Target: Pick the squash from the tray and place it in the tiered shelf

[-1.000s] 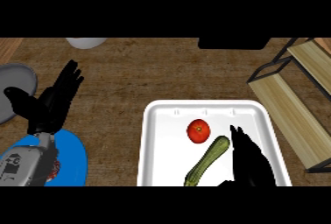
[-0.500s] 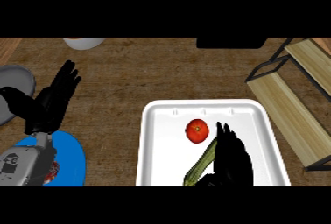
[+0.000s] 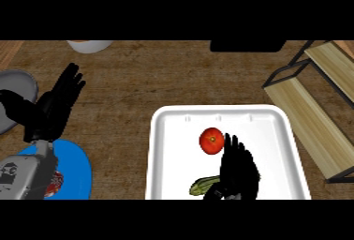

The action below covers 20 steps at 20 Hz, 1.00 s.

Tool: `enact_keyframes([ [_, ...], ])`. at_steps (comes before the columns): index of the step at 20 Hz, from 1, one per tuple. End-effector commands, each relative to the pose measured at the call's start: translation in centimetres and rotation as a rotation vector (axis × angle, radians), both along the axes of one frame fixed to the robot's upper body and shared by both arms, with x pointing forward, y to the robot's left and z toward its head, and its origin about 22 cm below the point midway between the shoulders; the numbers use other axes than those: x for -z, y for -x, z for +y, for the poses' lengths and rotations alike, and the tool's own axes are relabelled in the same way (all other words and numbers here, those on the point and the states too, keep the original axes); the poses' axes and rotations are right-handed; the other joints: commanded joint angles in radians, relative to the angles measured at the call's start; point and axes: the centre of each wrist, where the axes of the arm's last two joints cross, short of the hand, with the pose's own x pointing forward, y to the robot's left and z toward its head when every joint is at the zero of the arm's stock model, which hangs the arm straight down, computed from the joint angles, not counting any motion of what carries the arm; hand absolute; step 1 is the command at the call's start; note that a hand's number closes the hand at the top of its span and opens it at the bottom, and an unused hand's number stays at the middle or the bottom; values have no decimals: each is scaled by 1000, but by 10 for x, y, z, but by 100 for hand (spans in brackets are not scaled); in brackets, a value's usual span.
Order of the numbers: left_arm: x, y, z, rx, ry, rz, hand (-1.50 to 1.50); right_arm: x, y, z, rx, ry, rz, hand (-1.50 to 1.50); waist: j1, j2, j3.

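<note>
here the squash lies at the tray's near edge, only its pale green end showing, since the right hand covers the rest, fingers straight, likely lining up a grasp. the shelf stands past the tray's right edge; the left hand rests open beyond its left edge.

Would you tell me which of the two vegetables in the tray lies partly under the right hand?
The green squash; the right hand covers most of it, while the red tomato lies beside its fingertips.
</note>
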Motion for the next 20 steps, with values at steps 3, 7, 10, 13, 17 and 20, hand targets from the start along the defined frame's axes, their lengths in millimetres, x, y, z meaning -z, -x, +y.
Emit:
enact_keyframes([
  [3, -10, -6, 12, -7, -13, 0, 0, 12, -6, 4, 139, 31, 123, 150, 0, 1, 1],
  [7, -3, 4, 0, -4, -17, -7, 0, 30, -9, 8, 63, 119, 84, 150, 4, 0, 1],
  [10, -5, 0, -1, -17, -2, -10, 0, 25, 0, 0, 43, 143, 38, 150, -4, -1, 1],
  [13, -5, 0, -4, -9, -7, -1, 0, 28, -9, 19, 48, 139, -21, 150, 2, 1, 1],
  [17, -9, 2, 15, -20, -8, -20, 0, 0, 16, 27, -179, 100, -107, 150, -4, -2, 1],
  [20, 12, 9, -6, 12, -5, 11, 0, -5, 56, 63, -528, 32, -146, 150, 12, -5, 1],
])
